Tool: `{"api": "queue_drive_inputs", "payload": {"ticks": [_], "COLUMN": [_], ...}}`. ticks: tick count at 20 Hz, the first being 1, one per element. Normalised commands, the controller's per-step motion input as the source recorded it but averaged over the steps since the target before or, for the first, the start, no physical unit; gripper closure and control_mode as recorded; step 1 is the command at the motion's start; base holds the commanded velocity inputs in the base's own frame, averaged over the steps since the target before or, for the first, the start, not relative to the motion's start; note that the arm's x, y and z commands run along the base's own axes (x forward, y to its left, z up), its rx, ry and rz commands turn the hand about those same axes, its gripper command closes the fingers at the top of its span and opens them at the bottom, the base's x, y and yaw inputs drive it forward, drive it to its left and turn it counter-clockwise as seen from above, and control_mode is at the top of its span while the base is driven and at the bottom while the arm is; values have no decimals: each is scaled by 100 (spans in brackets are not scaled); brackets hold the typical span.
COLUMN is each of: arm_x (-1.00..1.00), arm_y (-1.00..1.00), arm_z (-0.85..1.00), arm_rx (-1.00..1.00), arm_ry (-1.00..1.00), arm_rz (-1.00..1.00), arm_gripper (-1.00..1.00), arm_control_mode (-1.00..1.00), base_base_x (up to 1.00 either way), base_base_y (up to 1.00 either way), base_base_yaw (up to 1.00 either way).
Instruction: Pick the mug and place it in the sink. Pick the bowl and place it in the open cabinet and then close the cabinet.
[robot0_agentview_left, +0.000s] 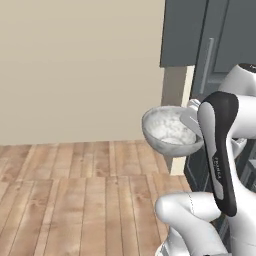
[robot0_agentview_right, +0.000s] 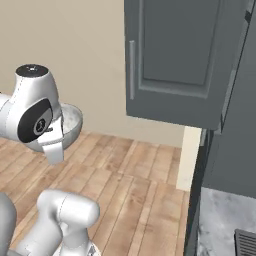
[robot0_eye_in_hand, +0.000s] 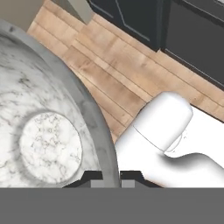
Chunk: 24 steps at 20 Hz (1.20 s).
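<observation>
Pinched by its rim at the lower edge, bowl (robot0_eye_in_hand: 48, 131) is held by gripper (robot0_eye_in_hand: 111, 177); cabinet (robot0_agentview_right: 172, 60) door, upper right, could be struck

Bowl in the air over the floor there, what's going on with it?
The robot arm is carrying the bowl, its gripper shut on the rim. The bowl hangs upright above the wooden floor, beside the tall cabinet, whose upper door stands open. It is not in the cabinet yet.
</observation>
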Motion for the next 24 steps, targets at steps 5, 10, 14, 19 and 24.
{"api": "queue_drive_inputs", "payload": {"ticks": [5, 10, 14, 19, 24], "arm_x": [0, 0, 0, 0, 0], "arm_y": [0, 0, 0, 0, 0], "arm_z": [0, 0, 0, 0, 0], "arm_rx": [0, 0, 0, 0, 0], "arm_ry": [0, 0, 0, 0, 0], "arm_rz": [0, 0, 0, 0, 0], "arm_gripper": [100, 100, 100, 100, 100], "arm_control_mode": [100, 100, 100, 100, 100], "base_base_x": [0, 16, 40, 41, 34], "base_base_y": [62, 32, 67, 62, 33], "base_base_yaw": [-40, -32, -26, -20, -30]}}
